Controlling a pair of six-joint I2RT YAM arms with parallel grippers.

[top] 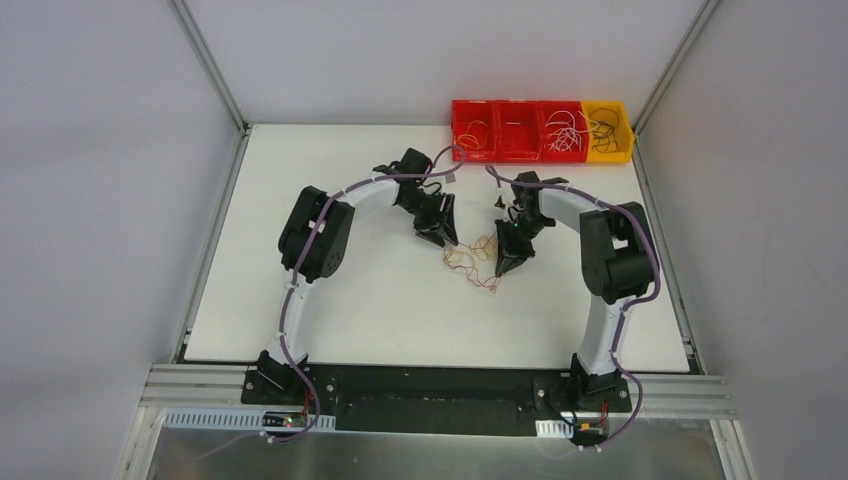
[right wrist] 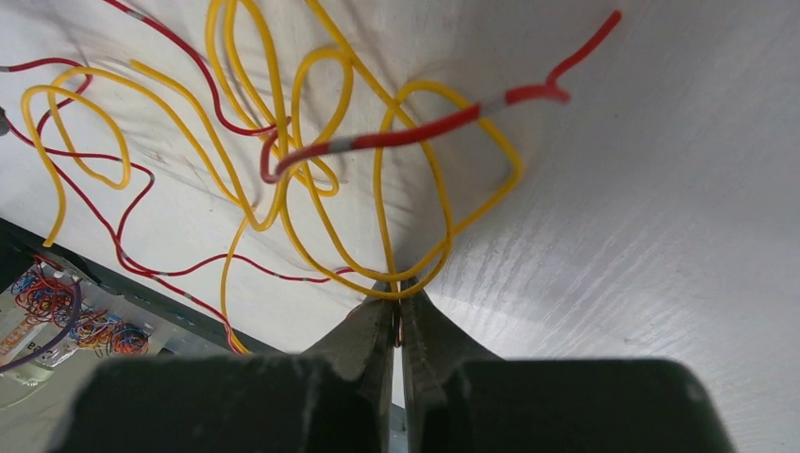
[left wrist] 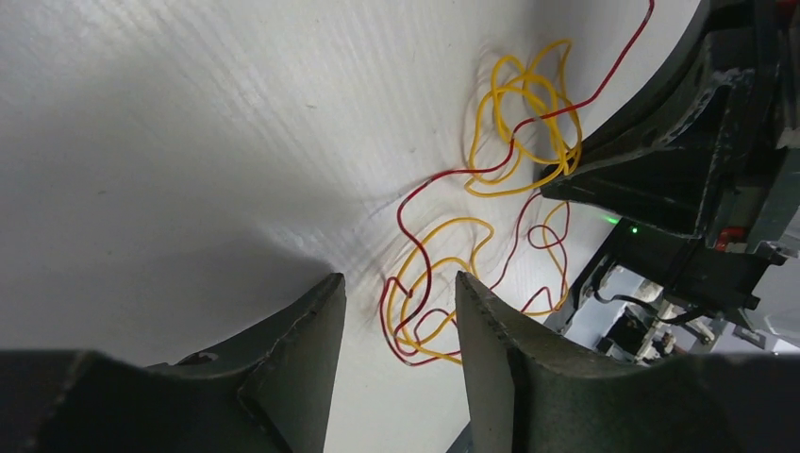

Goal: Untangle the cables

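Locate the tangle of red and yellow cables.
In the top external view the cables lie centrally, between the open left gripper and the right gripper, which pinches a yellow loop.

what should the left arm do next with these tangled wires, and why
Probably lower the left gripper and close it on the red cable lying below its open jaws. The right gripper is shut on the yellow cable, so a second hold would let the arms draw the two apart.
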